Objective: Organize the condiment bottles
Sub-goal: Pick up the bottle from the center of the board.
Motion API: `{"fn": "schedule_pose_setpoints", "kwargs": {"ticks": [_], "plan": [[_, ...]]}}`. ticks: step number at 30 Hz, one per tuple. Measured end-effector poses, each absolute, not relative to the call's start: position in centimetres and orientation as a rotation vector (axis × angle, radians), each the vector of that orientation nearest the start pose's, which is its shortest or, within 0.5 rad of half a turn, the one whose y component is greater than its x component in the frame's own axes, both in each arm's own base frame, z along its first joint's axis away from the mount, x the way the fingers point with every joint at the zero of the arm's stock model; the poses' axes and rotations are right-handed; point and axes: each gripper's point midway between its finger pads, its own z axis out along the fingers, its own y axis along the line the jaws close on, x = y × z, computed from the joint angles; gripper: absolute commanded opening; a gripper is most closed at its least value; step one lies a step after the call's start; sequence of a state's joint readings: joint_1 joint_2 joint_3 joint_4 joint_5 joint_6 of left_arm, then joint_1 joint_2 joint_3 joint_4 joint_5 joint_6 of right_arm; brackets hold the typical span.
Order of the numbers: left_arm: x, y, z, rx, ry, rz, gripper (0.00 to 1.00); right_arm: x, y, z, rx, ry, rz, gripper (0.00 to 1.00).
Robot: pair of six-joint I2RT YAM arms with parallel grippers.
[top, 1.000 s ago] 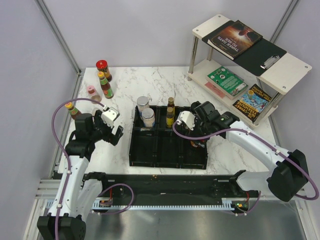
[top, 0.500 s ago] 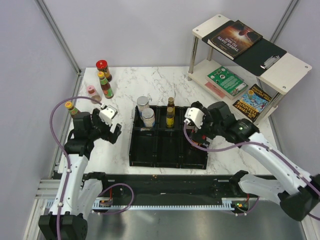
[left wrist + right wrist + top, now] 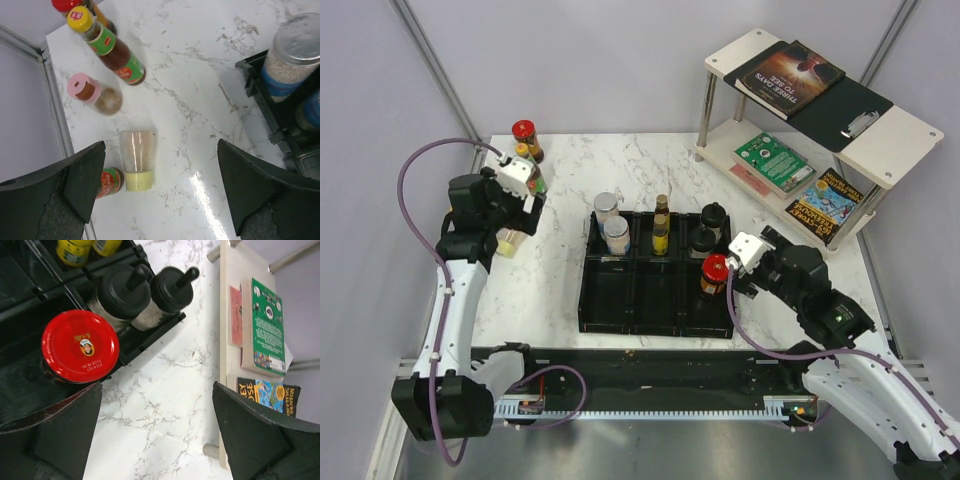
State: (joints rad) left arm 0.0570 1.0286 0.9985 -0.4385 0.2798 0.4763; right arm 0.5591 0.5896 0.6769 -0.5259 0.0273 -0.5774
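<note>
Grey walls [image 3: 620,60] enclose a marble table [image 3: 620,165] and a 2-tier shelf [image 3: 910,135].

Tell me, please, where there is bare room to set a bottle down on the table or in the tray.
Free: the tray's near-left and near-middle compartments, and the marble between tray and left-hand bottles. Crowded: the tray's back row and the red-capped jar's near-right compartment.

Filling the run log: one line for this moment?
left jaws open above pale-capped bottle | right jaws open beside red-capped jar in tray
</note>
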Motion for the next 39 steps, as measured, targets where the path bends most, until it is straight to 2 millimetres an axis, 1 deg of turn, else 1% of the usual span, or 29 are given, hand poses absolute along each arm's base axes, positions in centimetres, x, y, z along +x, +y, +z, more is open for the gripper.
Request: {"fn": "schedule_pose_setpoints", "kwargs": {"ticks": [4,9,12,17,20,23,26,28,29,33,39], "plan": [[34.1,1.6,23.9,0.486,1.992,0.086,0.99,23.4,10.3,19.2,-1.030,1.724,-0.082,0.98],[34.6,6.4,23.3,0.317,2.056,0.100,1.00,24.8,10.3,18.4,-1.001,1.771,-0.121,0.98],[34.6,9.0,23.5,0.239,2.065,0.124,0.99,25.0,10.2,17.8,-1.004,1.799,-0.133,0.98],[35.0,11.6,24.3,0.178,2.059,0.147,1.00,25.2,10.2,18.2,-0.991,1.786,-0.135,0.98],[35.3,13.1,24.2,0.144,2.068,0.156,1.00,25.2,10.2,18.2,-0.991,1.787,-0.136,0.98],[35.2,14.4,23.5,0.108,2.087,0.151,1.00,25.2,10.2,18.2,-0.990,1.787,-0.138,0.98],[35.0,15.6,22.4,0.074,2.111,0.135,0.99,25.2,10.2,18.2,-0.988,1.787,-0.138,0.98],[35.0,16.2,21.5,0.054,2.131,0.116,0.97,25.2,10.2,18.2,-0.988,1.788,-0.137,0.98],[35.1,16.5,21.0,0.045,2.141,0.109,0.95,25.2,10.2,18.2,-0.988,1.787,-0.137,0.98],[35.3,16.7,19.9,0.036,2.165,0.080,0.92,25.2,10.1,18.2,-0.985,1.788,-0.140,0.98],[35.8,16.8,19.8,0.047,2.151,0.074,0.86,25.2,10.0,18.1,-0.982,1.789,-0.145,0.98]]}}
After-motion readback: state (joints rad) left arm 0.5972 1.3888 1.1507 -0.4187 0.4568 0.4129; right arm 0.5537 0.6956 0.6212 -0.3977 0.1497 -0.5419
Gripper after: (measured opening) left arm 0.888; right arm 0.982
